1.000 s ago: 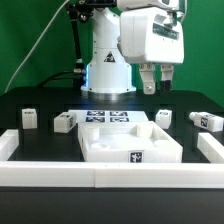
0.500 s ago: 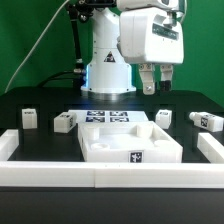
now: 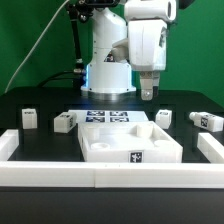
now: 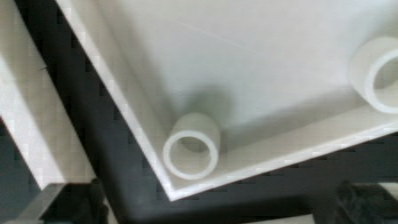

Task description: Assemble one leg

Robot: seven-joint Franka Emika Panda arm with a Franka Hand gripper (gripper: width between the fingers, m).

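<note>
Several small white legs with tags stand on the black table: two at the exterior view's left [image 3: 30, 118] [image 3: 65, 123] and two at its right [image 3: 164, 117] [image 3: 207, 121]. My gripper [image 3: 148, 91] hangs above the table behind the large white tray-like piece [image 3: 130, 145], touching nothing. It is turned edge-on to the exterior camera. In the wrist view my gripper [image 4: 214, 212] looks down on a corner of the tray-like piece [image 4: 231, 70] with a round socket [image 4: 192, 152]. The dark fingertips [image 4: 61, 206] stand wide apart with nothing between them. No leg shows in the wrist view.
The marker board [image 3: 104, 117] lies flat behind the tray-like piece. White rails run along the front [image 3: 100, 176], the left [image 3: 8, 144] and the right [image 3: 212, 148] of the work area. The robot base [image 3: 108, 75] stands at the back.
The wrist has turned about its vertical axis. The gripper that faced the exterior camera with both fingers showing is now seen edge-on, at about the same spot.
</note>
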